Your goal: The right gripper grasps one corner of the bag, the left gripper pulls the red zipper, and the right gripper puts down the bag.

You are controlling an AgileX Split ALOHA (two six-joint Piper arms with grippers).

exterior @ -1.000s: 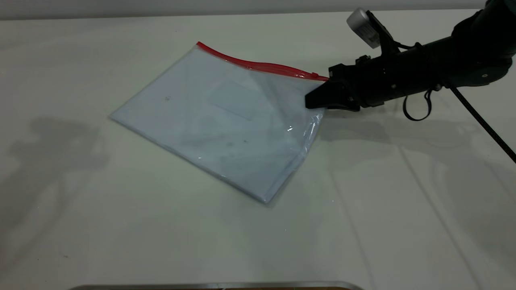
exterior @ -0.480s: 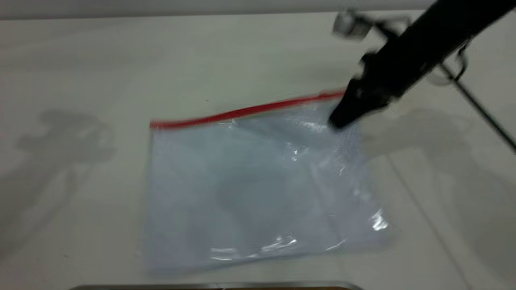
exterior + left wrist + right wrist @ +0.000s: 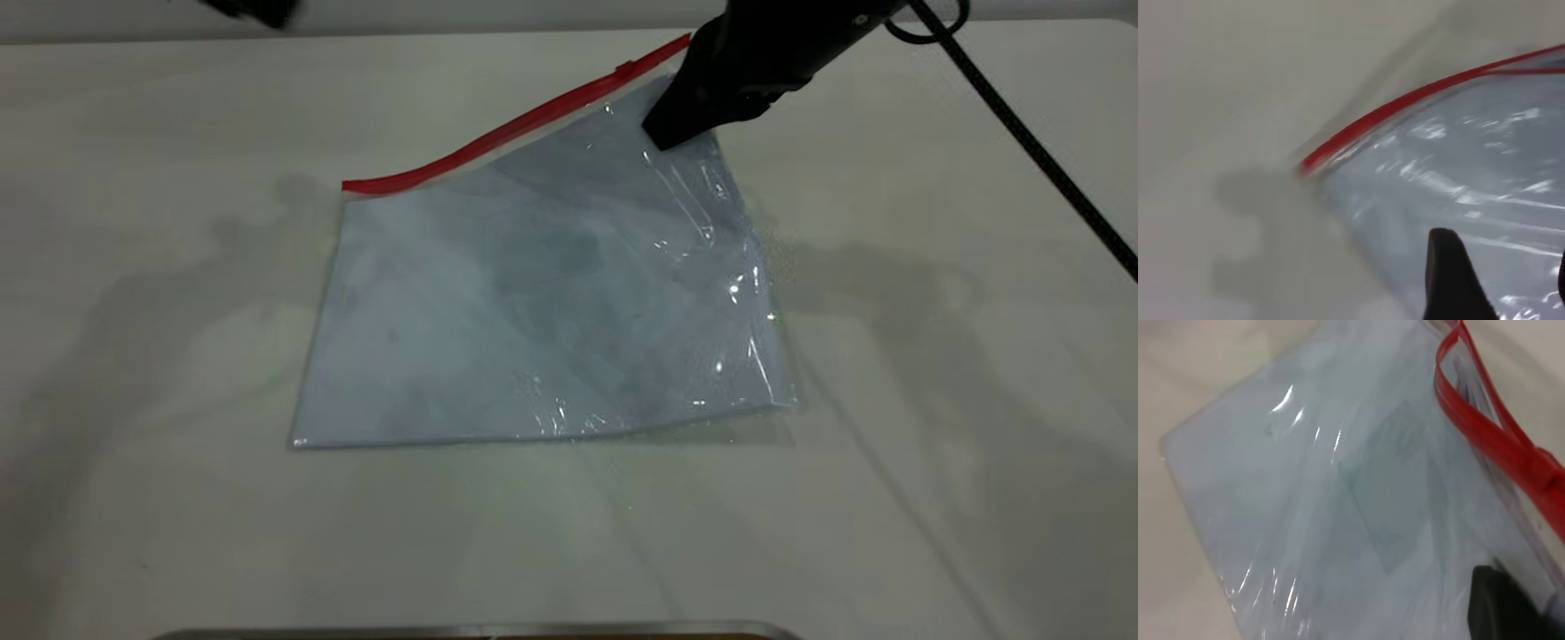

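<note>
The bag is a clear pale blue pouch, its lower edge resting on the white table. The red zipper runs along its far long side, with the small slider near the raised corner. My right gripper is shut on that corner next to the zipper end and holds it lifted. In the right wrist view the bag hangs below the zipper, beside one black finger. My left gripper is at the far left edge, open, above the bag and apart from the zipper.
The right arm's black cable trails down to the right over the table. A metal edge shows at the near side. The white table lies bare around the bag.
My right gripper has risen and moved back with the bag's corner. The bag has swung round and tilted up. My left gripper has come into view at the far left.
</note>
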